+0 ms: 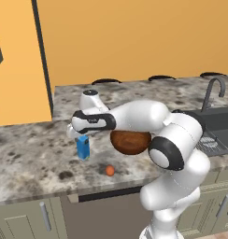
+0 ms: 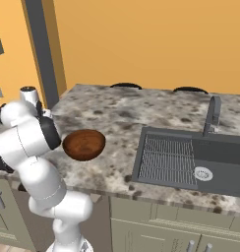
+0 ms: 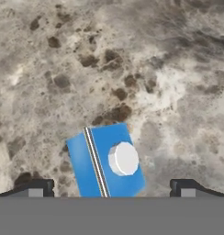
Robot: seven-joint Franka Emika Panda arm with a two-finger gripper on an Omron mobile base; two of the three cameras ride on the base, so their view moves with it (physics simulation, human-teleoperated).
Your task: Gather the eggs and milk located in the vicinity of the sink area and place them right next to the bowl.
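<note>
Milk carton stands on the counter directly under the wide-open end effector.

The milk sits upright on the speckled counter, just left of the bowl, with the end effector hanging above it, fingers spread to either side and not touching. An orange-brown egg lies nearer the front edge; the sink lies far right.

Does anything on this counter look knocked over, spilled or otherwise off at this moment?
Nothing stands out. The milk carton stands upright on the counter under the open gripper. The bowl sits right way up, and one orange-brown egg lies near the counter's front edge.
</note>
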